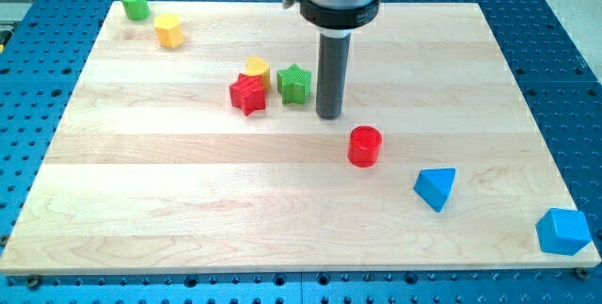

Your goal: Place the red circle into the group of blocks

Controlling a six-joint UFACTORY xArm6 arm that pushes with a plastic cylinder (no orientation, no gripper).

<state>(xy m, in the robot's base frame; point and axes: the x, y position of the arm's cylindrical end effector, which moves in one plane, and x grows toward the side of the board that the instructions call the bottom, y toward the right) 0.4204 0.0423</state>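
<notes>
The red circle (365, 146) lies on the wooden board right of centre. A group of three blocks sits up and to its left: a red star (247, 94), a yellow heart (258, 68) behind it, and a green star (294, 84) to their right. My tip (328, 114) is on the board just right of the green star, and up and to the left of the red circle, a short gap from both.
A green cylinder (135, 4) and a yellow hexagon (168, 30) stand at the board's top left. A blue triangle (435, 188) lies down and right of the red circle. A blue block (562, 231) sits at the bottom right corner.
</notes>
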